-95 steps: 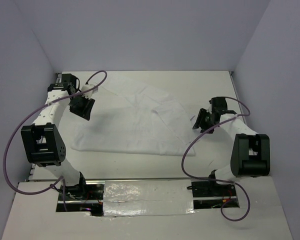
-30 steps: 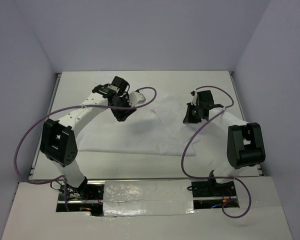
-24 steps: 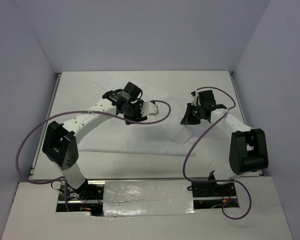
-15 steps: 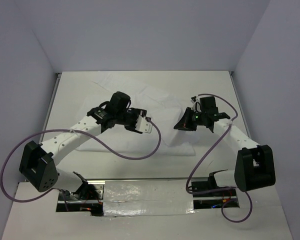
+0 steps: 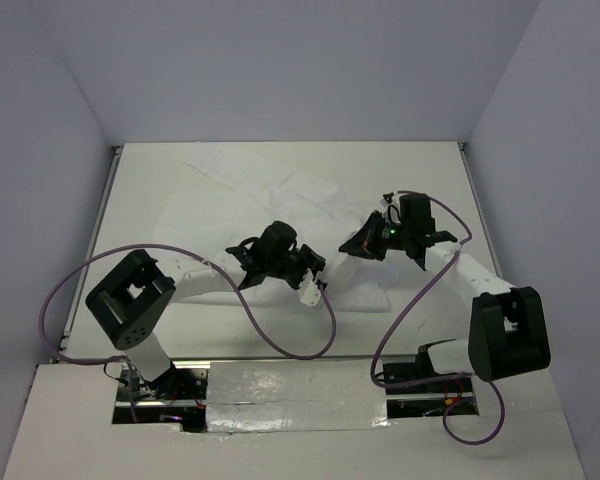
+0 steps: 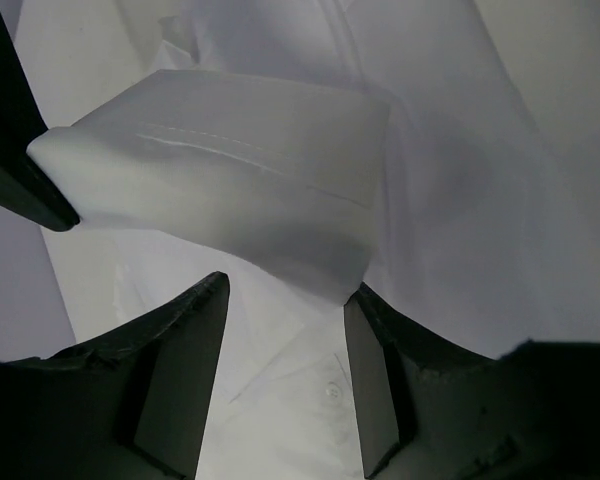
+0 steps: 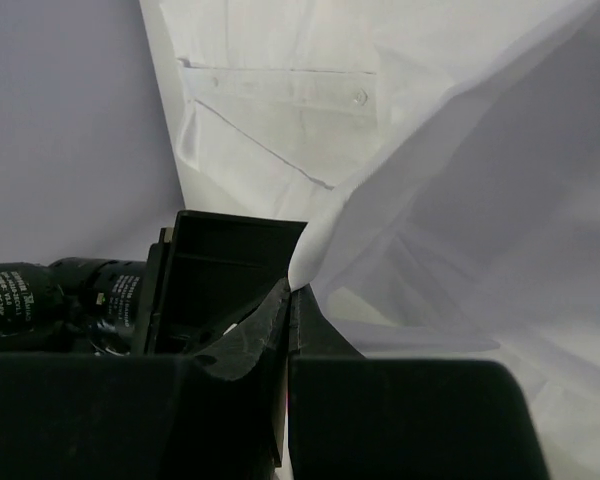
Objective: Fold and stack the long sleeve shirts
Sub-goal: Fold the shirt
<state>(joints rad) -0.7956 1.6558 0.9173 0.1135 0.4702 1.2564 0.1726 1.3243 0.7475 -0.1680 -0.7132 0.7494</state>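
Note:
The white long sleeve shirt lies wrinkled across the middle of the table. My right gripper is shut on a fold of it and lifts that fold off the table. In the right wrist view the jaws pinch the cloth edge. My left gripper hangs low over the shirt's near part, close to the right one. Its fingers stand apart, gripper open and holding nothing. Beneath it lie flat cloth and a button. The raised fold hangs in front of it.
White walls close the table at the back and on both sides. A purple cable loops from the left arm over the near table edge. Another cable hangs from the right arm. The left arm's elbow sits near the front left.
The left arm swung from the back left across the shirt to the front middle, its jaws opening a little wider. The right gripper closed and carried its fold leftward.

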